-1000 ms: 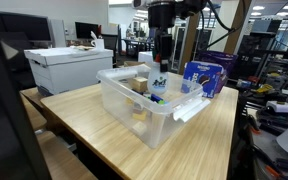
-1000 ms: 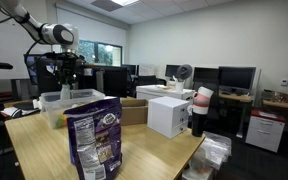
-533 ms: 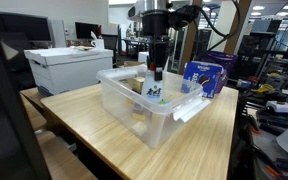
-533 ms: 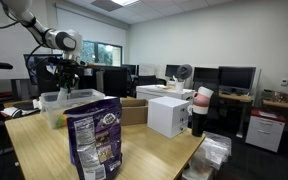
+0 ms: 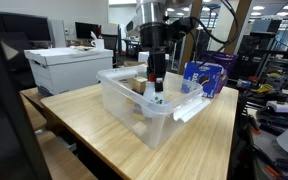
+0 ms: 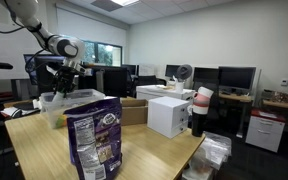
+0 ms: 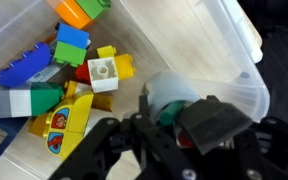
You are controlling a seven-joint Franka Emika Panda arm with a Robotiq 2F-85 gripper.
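Wooden table (image 5: 84, 125); clear plastic bin (image 5: 129, 112) on it. Gripper (image 5: 156, 80) at the height of the bin's rim, pincer half-closed around a whitish bottle (image 7: 172, 95) with something green on top. Bottle hangs near the bin's wall, just beside the toy blocks (image 7: 64, 75). Risk, as I judge it: the smooth round bottle slips or tilts in the pinch, or a sideways move knocks it against wall or blocks.
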